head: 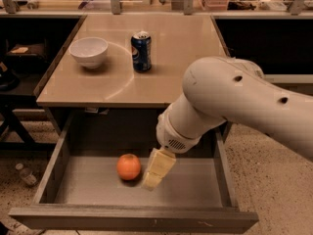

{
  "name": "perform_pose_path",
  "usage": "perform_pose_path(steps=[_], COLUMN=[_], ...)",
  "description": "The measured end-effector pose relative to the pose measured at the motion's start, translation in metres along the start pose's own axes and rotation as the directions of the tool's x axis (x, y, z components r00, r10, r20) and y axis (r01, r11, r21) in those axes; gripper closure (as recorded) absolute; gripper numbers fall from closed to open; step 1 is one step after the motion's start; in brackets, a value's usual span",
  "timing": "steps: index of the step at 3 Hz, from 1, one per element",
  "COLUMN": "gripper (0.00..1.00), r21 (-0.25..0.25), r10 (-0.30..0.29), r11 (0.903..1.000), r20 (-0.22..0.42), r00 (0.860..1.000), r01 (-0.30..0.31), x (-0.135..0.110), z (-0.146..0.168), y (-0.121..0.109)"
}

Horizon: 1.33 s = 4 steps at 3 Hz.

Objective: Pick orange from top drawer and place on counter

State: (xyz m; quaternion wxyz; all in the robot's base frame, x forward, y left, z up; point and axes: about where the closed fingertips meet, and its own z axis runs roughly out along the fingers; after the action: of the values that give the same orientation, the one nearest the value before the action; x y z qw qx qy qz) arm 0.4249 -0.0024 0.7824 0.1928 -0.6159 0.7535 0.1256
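The top drawer (195, 190) stands pulled out below the front edge of the bench (181, 48), its flat grey floor in full view. The orange (128, 166) sits on that floor, left of the middle and closer to the front panel than to the back. The gripper (155, 173) hangs inside the drawer just to the right of the orange, very close to it and angled down and leftward toward the floor. It holds nothing, and from this angle one cannot tell whether its grasp is spread or closed. The bulky white arm (234, 97) reaches in from the right, above the drawer's right wall. On the bench, a white bowl (88, 51) stands at the left and a blue soda can (141, 51) stands upright near it, the two apart. A small plastic bottle (24, 173) lies on the speckled floor left of the drawer.
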Motion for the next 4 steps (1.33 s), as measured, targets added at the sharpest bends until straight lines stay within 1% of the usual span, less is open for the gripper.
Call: perform_pose_path(steps=[1, 2, 3, 4], gripper=[0.0, 0.0, 0.0, 0.0], r21=[0.007, -0.016, -0.017, -0.05], r10=[0.017, 0.063, 0.07, 0.07], r11=[0.9998, 0.9979, 0.9974, 0.9964], r20=[0.001, 0.011, 0.013, 0.024], r00=[1.0, 0.998, 0.997, 0.997], r01=[-0.017, -0.063, -0.069, -0.068], x=[-0.004, -0.009, -0.009, -0.01], z=[0.045, 0.079, 0.081, 0.104], y=[-0.01, -0.012, -0.013, -0.004])
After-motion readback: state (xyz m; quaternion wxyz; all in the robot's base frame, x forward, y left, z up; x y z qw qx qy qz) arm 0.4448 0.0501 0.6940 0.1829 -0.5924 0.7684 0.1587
